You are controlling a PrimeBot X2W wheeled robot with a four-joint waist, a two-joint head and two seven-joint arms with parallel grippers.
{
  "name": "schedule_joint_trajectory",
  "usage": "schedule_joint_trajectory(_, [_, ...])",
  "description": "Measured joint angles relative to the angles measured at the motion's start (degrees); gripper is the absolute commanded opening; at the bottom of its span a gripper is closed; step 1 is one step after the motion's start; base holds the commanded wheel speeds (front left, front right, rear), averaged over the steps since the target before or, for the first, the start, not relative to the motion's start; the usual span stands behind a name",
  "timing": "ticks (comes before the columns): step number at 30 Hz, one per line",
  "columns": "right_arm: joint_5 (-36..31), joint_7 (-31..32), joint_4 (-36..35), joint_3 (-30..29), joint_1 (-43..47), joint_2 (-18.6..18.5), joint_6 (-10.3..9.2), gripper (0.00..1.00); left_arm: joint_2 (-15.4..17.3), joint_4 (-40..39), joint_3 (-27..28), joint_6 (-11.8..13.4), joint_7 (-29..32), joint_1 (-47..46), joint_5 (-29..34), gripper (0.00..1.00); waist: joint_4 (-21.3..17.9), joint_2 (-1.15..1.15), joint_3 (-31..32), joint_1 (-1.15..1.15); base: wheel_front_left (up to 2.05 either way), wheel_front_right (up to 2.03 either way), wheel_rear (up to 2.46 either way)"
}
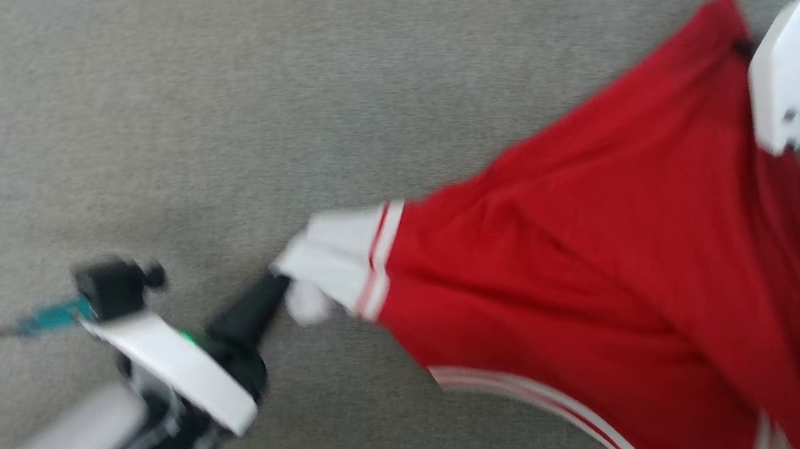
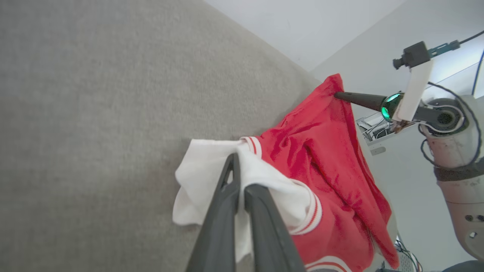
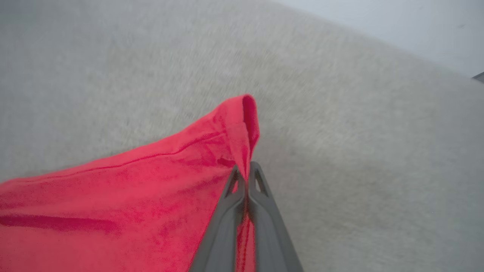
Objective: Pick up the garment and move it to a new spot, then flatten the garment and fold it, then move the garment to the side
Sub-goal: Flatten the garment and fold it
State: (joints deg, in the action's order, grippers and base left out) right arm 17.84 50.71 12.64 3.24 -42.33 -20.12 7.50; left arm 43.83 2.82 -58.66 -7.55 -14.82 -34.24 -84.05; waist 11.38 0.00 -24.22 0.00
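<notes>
With left gripper (image 2: pixel 241 176) clenched on the white sleeve (image 2: pixel 204 166) of the garment (image 1: pixel 596 256) and right gripper (image 3: pixel 247 170) clamped on its red corner (image 3: pixel 242 113), I should carry it stretched, level and slowly

The garment (image 1: pixel 596 256) stretches between the two grippers, over the surface (image 1: pixel 281 81); the left gripper (image 1: pixel 280 276) pinches a sleeve end (image 1: pixel 333 257) at the garment's left; the right gripper (image 3: pixel 247 170) pinches a folded edge at its far right corner; the rest sags toward the robot, between the arms.
</notes>
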Motion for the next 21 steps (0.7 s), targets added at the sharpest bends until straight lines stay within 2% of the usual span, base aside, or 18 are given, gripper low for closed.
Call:
schedule_joint_trajectory(3, [-2.2,-3.3,1.2,-3.6,-4.6,1.2,0.00,0.00,1.1,1.6,1.4,0.0,2.3,-6.4,-1.2,0.00,-1.8,0.00,0.0,0.00,0.00,0.00,0.00])
schedule_joint_trajectory(9, [-6.9,-8.7,2.7,-7.9,-14.8,2.4,0.00,0.00,2.4,9.0,7.7,0.0,8.0,-22.3,-5.2,0.00,-5.4,0.00,-1.6,0.00,0.00,0.00,0.00])
schedule_joint_trajectory(15, [-12.8,-17.3,5.0,-13.6,-26.5,5.9,0.11,0.00,0.5,19.3,15.0,0.0,10.0,-38.4,-6.9,0.00,-8.8,0.00,-3.9,0.00,0.00,0.00,0.00])
schedule_joint_trajectory(21, [-18.4,-26.9,8.7,-17.4,-34.3,8.9,0.24,0.00,-1.4,25.5,18.0,-0.1,10.7,-49.8,-5.8,0.00,-11.8,0.00,-4.7,0.00,0.00,0.00,0.00])
